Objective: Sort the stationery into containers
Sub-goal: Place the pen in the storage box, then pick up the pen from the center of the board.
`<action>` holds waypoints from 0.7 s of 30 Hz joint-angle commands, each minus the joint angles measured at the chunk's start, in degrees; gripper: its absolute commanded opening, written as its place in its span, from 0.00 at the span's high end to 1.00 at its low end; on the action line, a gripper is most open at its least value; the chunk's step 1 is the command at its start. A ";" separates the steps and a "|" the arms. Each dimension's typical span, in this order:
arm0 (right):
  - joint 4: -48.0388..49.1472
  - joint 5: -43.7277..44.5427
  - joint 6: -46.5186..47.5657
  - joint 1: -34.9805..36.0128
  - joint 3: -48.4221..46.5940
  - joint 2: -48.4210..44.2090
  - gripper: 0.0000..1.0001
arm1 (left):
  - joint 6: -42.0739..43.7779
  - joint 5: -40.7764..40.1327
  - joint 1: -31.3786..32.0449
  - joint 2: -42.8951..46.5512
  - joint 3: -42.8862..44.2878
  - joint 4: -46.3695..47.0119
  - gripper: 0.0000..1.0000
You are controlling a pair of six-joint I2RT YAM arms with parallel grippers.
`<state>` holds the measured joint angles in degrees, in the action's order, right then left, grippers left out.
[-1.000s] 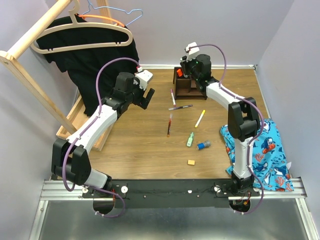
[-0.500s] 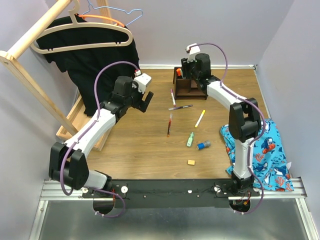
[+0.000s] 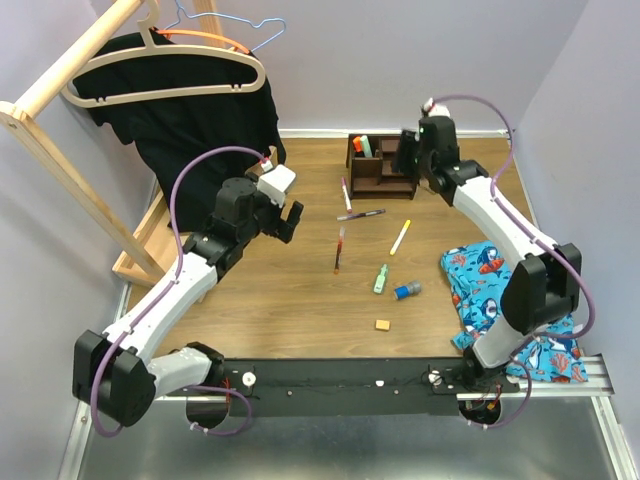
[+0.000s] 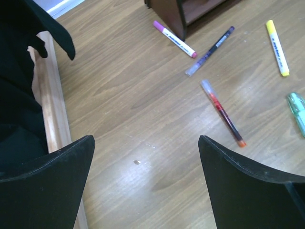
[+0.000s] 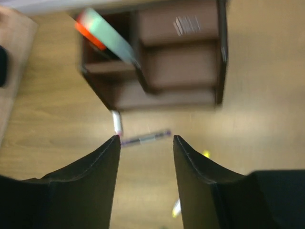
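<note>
The dark brown organizer [image 3: 383,172] stands at the back of the table, with an orange highlighter [image 3: 357,144] and a green one [image 3: 367,147] upright in a compartment. On the table lie a pink pen [image 3: 346,193], purple pen [image 3: 361,214], red pen [image 3: 339,248], yellow highlighter [image 3: 400,237], green highlighter [image 3: 381,278], blue-capped tube [image 3: 406,291] and eraser [image 3: 382,324]. My right gripper [image 3: 406,160] is open and empty, just right of the organizer [image 5: 183,62]. My left gripper [image 3: 285,220] is open and empty, left of the red pen [image 4: 222,112].
A blue fish-print cloth [image 3: 512,300] lies at the right edge under the right arm. A light wooden rack base [image 3: 150,235] with a black garment [image 3: 180,115] and hangers stands at the left. Walls close the back and sides.
My right gripper has drawn back to the right from over the organizer, where a green highlighter now shows beside the orange one. My left arm has moved nearer and leftward.
</note>
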<state>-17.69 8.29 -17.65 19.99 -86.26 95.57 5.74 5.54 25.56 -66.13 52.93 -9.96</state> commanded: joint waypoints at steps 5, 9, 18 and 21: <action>-20.70 12.00 -20.22 -0.74 4.70 5.76 0.55 | -1.34 -2.72 2.21 3.90 -2.30 -0.32 0.01; -21.94 10.43 -21.81 -0.74 3.55 9.45 0.55 | 0.23 -3.95 4.31 4.08 -1.86 -1.91 0.01; -21.77 7.62 -24.71 -0.83 8.39 14.73 0.60 | 2.88 -6.95 6.69 2.41 -0.46 -4.28 0.01; -20.45 7.35 -24.54 -1.00 7.16 16.57 0.60 | 2.61 -7.12 6.87 2.23 -1.24 -3.84 0.01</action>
<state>-38.30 15.97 -40.45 19.40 -78.87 109.65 7.55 0.62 32.01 -63.46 50.92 -13.10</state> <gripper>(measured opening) 0.403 0.990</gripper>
